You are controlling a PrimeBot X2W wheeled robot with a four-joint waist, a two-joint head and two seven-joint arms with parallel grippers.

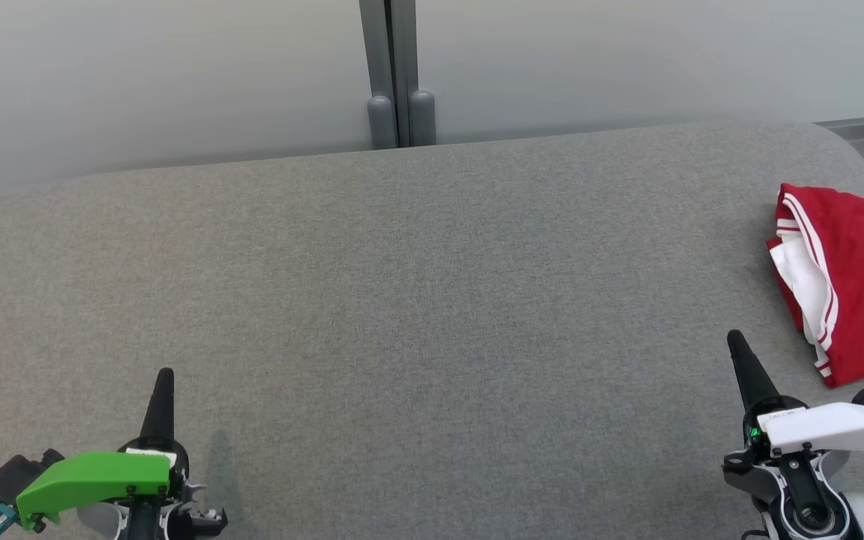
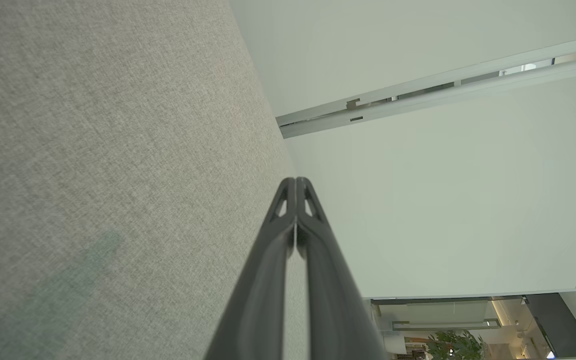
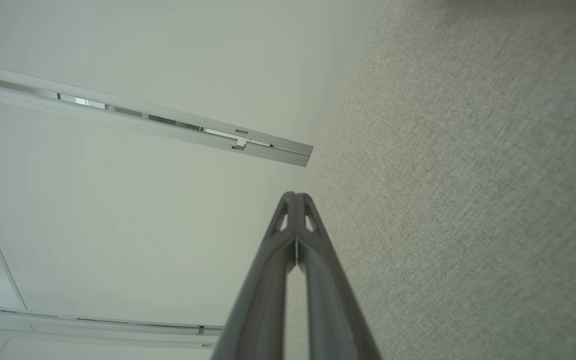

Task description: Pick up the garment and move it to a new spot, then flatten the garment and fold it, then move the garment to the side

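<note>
One broad grey fabric-covered table (image 1: 417, 300) spreads across the head view, its far edge meeting a pale wall (image 1: 177, 75) split by a grey post (image 1: 400, 75). The garment (image 1: 848, 277), red with white stripes and a white inner layer, lies folded at the table's right edge, partly cut off by the frame. The right gripper (image 1: 736, 337), under a white cover (image 1: 829, 426), hovers near the garment's near-left corner but apart from it, fingers pressed together, holding nothing. The left gripper (image 1: 165, 373), under a green cover (image 1: 94, 480), sits well apart at the lower left, fingers likewise closed tip to tip on nothing.
</note>
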